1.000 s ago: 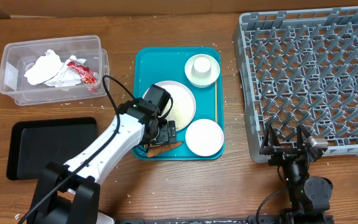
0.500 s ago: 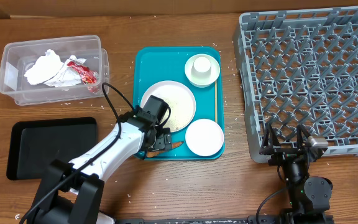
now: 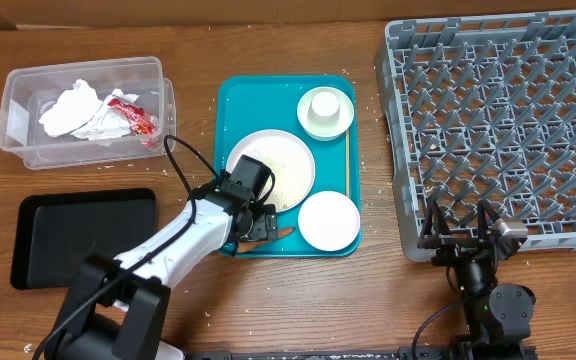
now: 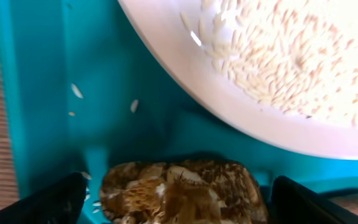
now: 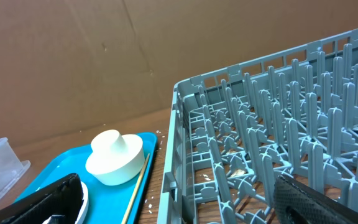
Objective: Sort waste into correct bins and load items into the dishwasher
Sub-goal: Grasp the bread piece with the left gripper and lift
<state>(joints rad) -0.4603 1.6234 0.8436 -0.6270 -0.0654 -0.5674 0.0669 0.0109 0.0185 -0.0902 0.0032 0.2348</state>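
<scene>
Lowered since a second ago: left gripper [image 3: 258, 225], down off the white plate [image 3: 286, 160] toward the near-left corner of the teal tray [image 3: 230, 100], arm folded closer in. Straddles the brown food chunk [image 4: 178, 191] there, fingers [image 4: 51, 205] spread wide on either side, starting to close on it, gripping nothing. The chunk is lying on the tray floor just beside the plate's rim, with rice grains [image 4: 278, 56] strewn over the plate and a few loose on the tray. Also on the tray: small white cup [image 3: 325, 103] stacked with a bowl at the far right corner, second bowl [image 3: 329, 221] at the near right, thin wooden stick [image 3: 348, 165] along the right edge. Off to the far left, clear tub [image 3: 13, 90] holding crumpled napkins [image 3: 71, 108] and red wrapper [image 3: 133, 118]; black tray [image 3: 83, 235] nearer. Unmoved at the near edge of the grey dish rack [image 3: 508, 110]: right gripper [image 3: 460, 228], fingers splayed apart, holding nothing.
</scene>
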